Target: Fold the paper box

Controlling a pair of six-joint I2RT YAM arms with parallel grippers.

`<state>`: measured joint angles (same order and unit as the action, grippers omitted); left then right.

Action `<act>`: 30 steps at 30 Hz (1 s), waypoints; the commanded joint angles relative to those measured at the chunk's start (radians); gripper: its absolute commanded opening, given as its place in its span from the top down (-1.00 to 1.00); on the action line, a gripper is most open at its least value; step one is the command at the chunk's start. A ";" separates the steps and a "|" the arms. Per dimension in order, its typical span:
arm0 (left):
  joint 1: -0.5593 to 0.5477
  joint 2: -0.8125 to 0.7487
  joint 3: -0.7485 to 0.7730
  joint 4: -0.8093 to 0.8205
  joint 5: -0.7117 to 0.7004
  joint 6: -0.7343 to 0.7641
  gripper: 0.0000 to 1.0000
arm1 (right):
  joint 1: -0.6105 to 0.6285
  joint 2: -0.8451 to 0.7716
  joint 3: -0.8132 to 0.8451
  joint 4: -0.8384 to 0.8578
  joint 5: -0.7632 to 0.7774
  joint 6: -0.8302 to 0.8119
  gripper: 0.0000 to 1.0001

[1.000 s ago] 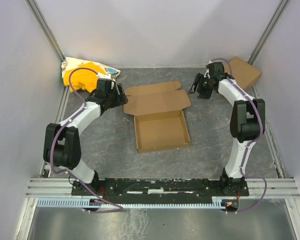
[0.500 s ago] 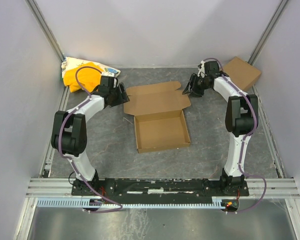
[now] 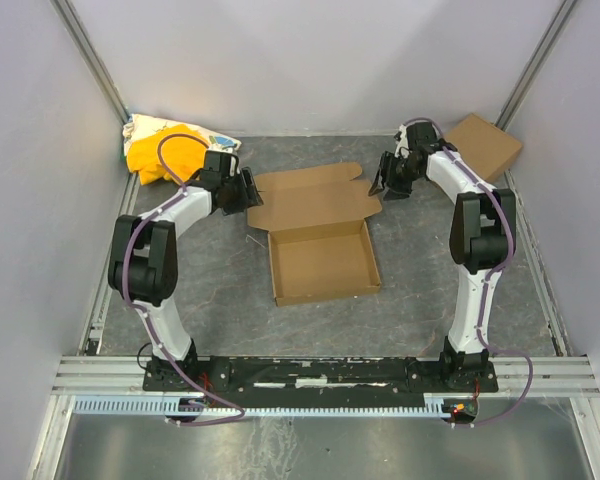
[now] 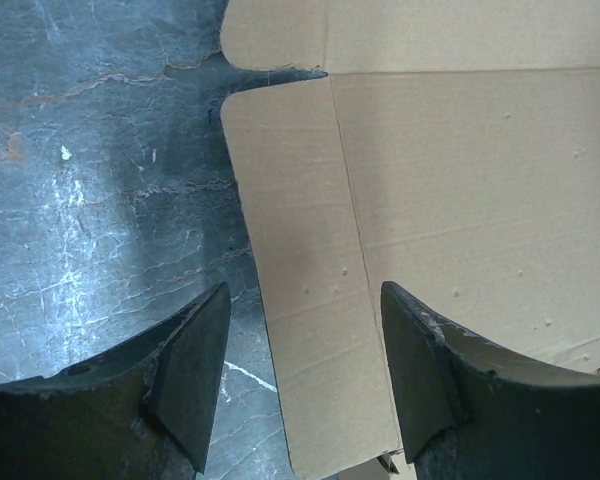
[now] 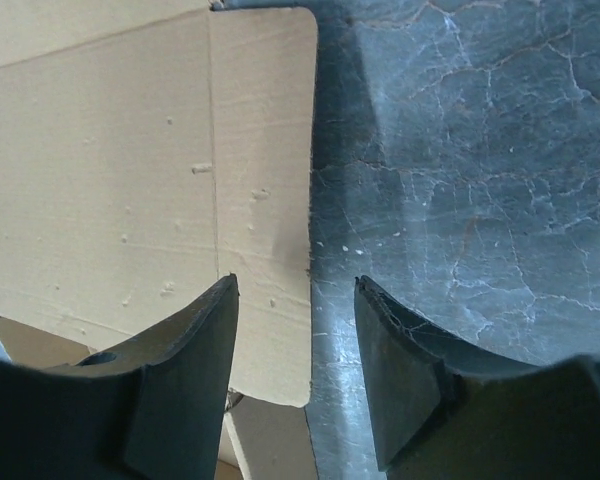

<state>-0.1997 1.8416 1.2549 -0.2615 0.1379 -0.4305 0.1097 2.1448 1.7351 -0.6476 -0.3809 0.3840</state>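
One paper box (image 3: 320, 235) lies in the middle of the worktop (image 3: 430, 290), tray walls standing on the near side, lid spread flat toward the far wall. Left claw (image 3: 248, 190) hangs over the lid's left side flap, jaws apart astride its outer edge. Right claw (image 3: 383, 183) sits likewise at the right flap, jaws apart. A second brown box (image 3: 488, 145) occupies the far right corner and a yellow-and-white cloth bundle (image 3: 165, 145) the far left.

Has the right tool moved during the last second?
Yes. The right tool has shifted left, away from the spare box in the corner, toward the paper box.
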 commanded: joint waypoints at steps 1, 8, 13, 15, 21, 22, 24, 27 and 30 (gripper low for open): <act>-0.002 0.012 0.051 0.001 0.034 -0.001 -0.37 | 0.004 0.025 0.059 -0.031 0.007 -0.037 -0.16; -0.005 0.032 0.049 0.005 0.062 -0.007 -0.36 | 0.044 0.070 0.103 -0.084 -0.049 -0.083 -0.04; -0.019 0.026 0.042 0.023 0.057 -0.008 -0.35 | 0.057 0.064 0.107 -0.081 -0.051 -0.083 0.26; -0.026 0.018 0.035 0.033 0.044 -0.006 -0.34 | 0.061 0.059 0.109 -0.088 -0.050 -0.087 0.50; -0.051 0.005 0.045 0.047 0.021 0.011 -0.31 | 0.079 0.009 0.067 -0.070 -0.004 -0.103 0.72; -0.056 0.001 0.046 0.048 0.015 0.016 -0.31 | 0.082 -0.001 0.057 -0.063 -0.001 -0.102 0.74; -0.067 -0.014 0.046 0.054 0.001 0.029 -0.29 | 0.090 -0.025 0.041 -0.052 0.012 -0.107 0.76; -0.088 -0.040 0.045 0.064 -0.016 0.052 -0.26 | 0.109 -0.058 0.017 -0.041 0.042 -0.118 0.78; -0.112 -0.051 0.061 0.052 -0.030 0.078 -0.24 | 0.127 -0.083 0.005 -0.045 0.077 -0.124 0.79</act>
<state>-0.2642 1.8622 1.2671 -0.2520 0.0956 -0.4129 0.2008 2.1212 1.7645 -0.6960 -0.3588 0.2935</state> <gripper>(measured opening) 0.631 0.110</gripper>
